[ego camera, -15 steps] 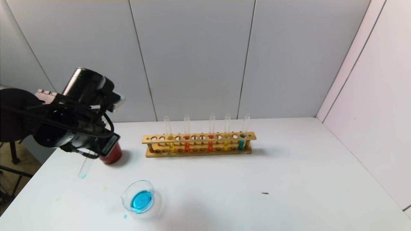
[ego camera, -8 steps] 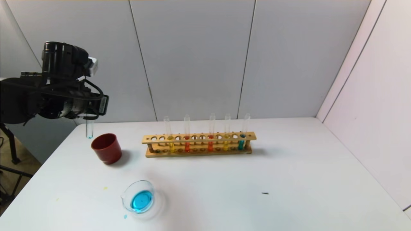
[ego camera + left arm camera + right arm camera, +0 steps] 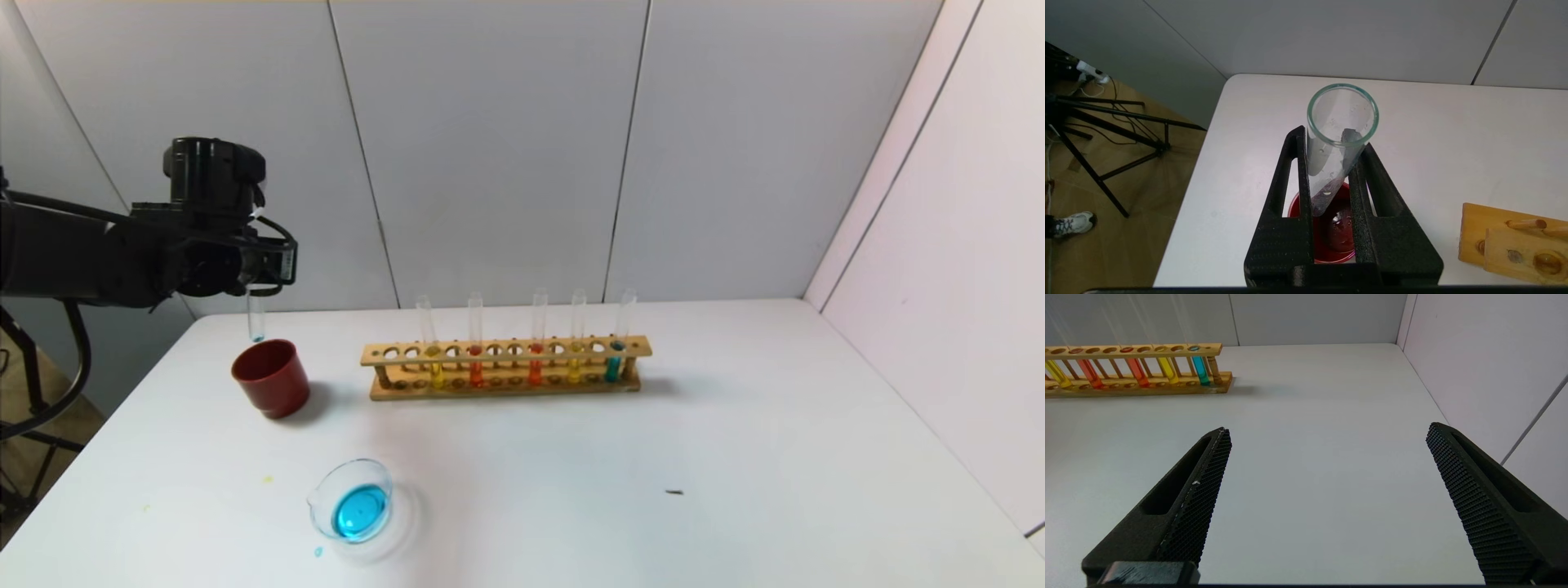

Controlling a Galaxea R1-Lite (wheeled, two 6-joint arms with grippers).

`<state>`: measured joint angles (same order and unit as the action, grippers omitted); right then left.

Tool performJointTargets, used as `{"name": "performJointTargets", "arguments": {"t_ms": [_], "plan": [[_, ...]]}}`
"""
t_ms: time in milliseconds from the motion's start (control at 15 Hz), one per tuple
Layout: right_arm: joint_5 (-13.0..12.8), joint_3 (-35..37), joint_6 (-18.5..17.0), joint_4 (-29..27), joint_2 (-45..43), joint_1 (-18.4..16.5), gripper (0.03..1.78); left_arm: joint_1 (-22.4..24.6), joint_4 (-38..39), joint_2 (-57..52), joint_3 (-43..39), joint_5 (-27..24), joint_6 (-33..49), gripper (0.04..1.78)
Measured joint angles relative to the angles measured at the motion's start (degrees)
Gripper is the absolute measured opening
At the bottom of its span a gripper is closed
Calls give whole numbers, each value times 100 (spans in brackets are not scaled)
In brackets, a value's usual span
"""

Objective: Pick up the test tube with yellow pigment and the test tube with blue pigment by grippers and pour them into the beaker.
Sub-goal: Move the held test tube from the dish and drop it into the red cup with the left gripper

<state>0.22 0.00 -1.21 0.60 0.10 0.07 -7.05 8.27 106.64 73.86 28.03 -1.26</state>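
My left gripper (image 3: pixel 260 287) is shut on a test tube with blue pigment (image 3: pixel 256 323), which is nearly empty with a blue trace at its bottom. It hangs upright just above the dark red cup (image 3: pixel 271 378). The left wrist view shows the tube (image 3: pixel 1337 122) between the closed jaws of this gripper (image 3: pixel 1333 141), over the cup (image 3: pixel 1337 237). The beaker (image 3: pixel 353 500) holds blue liquid at the table's front left. Two yellow tubes (image 3: pixel 435 363) (image 3: pixel 575 359) and another blue tube (image 3: pixel 615 361) stand in the rack. My right gripper (image 3: pixel 1327 430) is open and empty above bare table.
The wooden rack (image 3: pixel 506 384) stands mid-table at the back, also holding two orange-red tubes (image 3: pixel 476 363). Small blue and yellow drops lie near the beaker. A dark speck (image 3: pixel 673 492) lies front right. The table's left edge and a tripod (image 3: pixel 1106 122) are close to the left arm.
The left gripper rose from low beside the red cup, where the tube was tilted, then moved right. The tube now hangs upright over the cup. The beaker's blue liquid is unchanged.
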Motion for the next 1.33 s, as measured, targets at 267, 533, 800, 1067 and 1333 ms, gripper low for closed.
{"name": "performJointTargets", "arguments": {"t_ms": [267, 533, 800, 1067, 1333], "plan": [[2, 0, 0, 0, 0, 0, 174, 2, 30, 254, -190, 0, 288, 31], [2, 0, -2, 0, 0, -2, 174, 16, 276, 347, -567, 9, 327, 31], [2, 0, 0, -2, 0, 0, 174, 63, 702, 377, -1108, 2, 321, 31], [2, 0, -2, 0, 0, 0, 174, 74, 1072, 411, -1582, -9, 318, 31], [2, 0, 0, 0, 0, 0, 174, 74, 1336, 446, -1950, -28, 318, 31]]}}
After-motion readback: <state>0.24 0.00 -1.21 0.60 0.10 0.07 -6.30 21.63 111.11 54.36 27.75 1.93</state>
